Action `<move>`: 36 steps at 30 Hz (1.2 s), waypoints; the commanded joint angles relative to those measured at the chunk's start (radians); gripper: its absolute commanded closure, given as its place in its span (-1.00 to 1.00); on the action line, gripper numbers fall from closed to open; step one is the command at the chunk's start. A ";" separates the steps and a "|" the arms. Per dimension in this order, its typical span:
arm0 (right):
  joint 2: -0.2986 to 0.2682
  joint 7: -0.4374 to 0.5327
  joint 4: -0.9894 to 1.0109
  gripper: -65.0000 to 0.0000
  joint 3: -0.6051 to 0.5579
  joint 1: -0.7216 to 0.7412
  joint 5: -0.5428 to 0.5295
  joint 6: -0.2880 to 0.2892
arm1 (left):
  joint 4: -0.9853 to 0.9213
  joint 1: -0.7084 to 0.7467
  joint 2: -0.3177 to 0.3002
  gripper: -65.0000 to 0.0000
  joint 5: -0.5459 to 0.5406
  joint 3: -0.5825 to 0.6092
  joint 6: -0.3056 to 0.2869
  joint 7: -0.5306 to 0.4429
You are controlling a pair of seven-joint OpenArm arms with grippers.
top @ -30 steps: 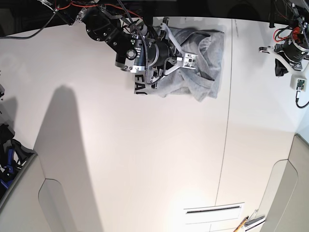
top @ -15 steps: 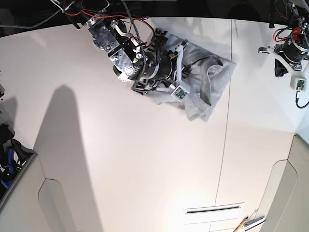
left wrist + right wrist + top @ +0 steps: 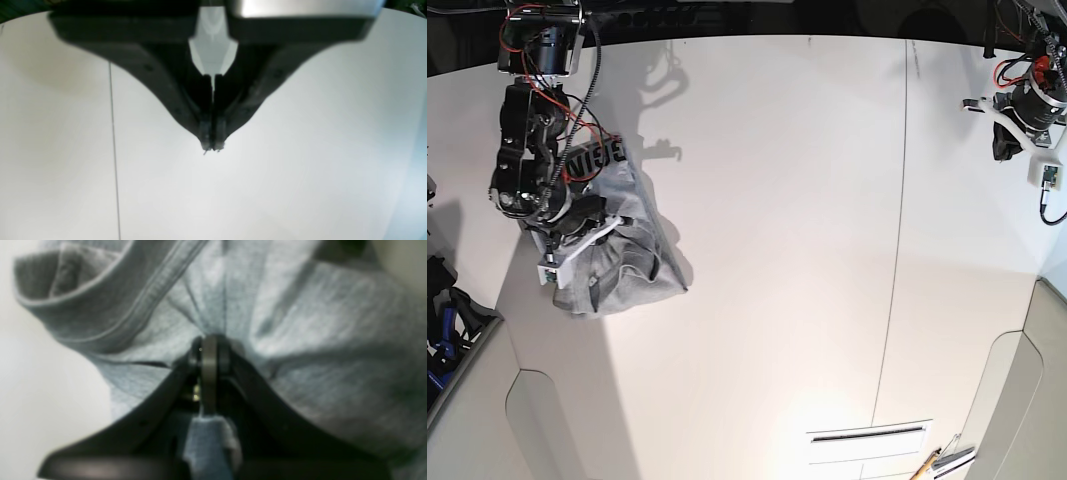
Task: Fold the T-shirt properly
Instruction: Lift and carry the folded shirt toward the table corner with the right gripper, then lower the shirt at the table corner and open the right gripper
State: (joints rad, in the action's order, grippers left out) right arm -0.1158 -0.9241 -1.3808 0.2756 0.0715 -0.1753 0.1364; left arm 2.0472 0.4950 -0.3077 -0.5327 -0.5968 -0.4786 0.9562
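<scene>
The right gripper (image 3: 209,350) is clamped on a pinch of the heather-grey cotton T-shirt (image 3: 622,262), with creases fanning out from its closed tips. In the base view the shirt hangs bunched below that claw, near the white table's (image 3: 777,250) edge on the right arm's side, black block lettering (image 3: 595,157) showing just above the claw. A ribbed hem or sleeve opening curls up and to the left of the tips in the wrist view.

The step in hand looks like carrying the shirt over to the right arm's side of the table to set it aside. To do it well, keep the pinch firm, lower the cloth so it trails flat on the table, and move it smoothly so the folds stay together.

The left gripper (image 3: 212,146) is shut on nothing above bare table, well apart.
</scene>
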 commanded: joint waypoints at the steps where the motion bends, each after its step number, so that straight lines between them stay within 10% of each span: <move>1: -0.017 -0.099 0.018 1.00 0.049 -0.020 0.077 -0.027 | 0.013 -0.002 -0.011 1.00 -0.010 -0.006 0.003 -0.019; 11: -0.017 -0.109 0.018 1.00 0.317 -0.020 -0.053 0.055 | 0.013 -0.002 -0.011 1.00 -0.010 -0.006 0.003 -0.019; 36: -0.017 -0.063 -0.527 1.00 0.326 0.042 -0.123 0.063 | 0.013 -0.002 -0.011 1.00 -0.091 -0.006 0.003 -0.061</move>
State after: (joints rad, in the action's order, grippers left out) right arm -0.1200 -1.0115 -1.8904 0.6006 0.0975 -0.2836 0.1936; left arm 2.0472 0.4953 -0.3073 -0.6163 -0.5968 -0.4786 0.9142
